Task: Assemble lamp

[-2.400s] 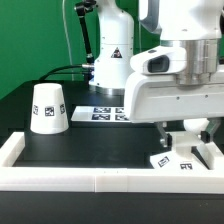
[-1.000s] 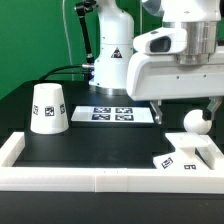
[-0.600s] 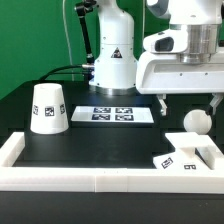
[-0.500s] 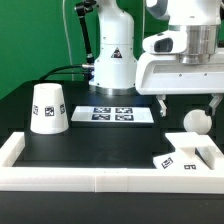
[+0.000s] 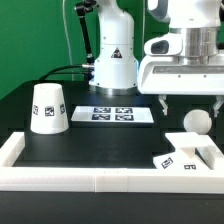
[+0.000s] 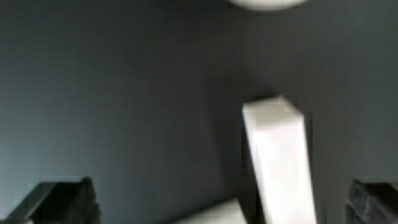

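Note:
The ball-shaped bulb (image 5: 197, 120) stands by the far side of the flat square base (image 5: 185, 156) at the exterior view's right, near the white wall; I cannot tell whether it rests on the base. The cone shade (image 5: 47, 108) stands on the black table at the exterior view's left. My gripper (image 5: 191, 103) hangs open and empty above and in front of the bulb, clear of it. In the wrist view the gripper (image 6: 217, 205) shows two dark fingertips (image 6: 63, 200) far apart. The bulb (image 6: 267, 3) is blurred at the frame's edge.
The marker board (image 5: 118, 114) lies at the middle back, in front of the arm's base (image 5: 110, 60). A white wall (image 5: 60, 179) borders the table's front and sides. A blurred white bar (image 6: 272, 150) shows in the wrist view.
The gripper was low around the raised part of the base, with the bulb behind it. It has opened wider and risen, leaving the bulb there. In the last half second it rose only a little.

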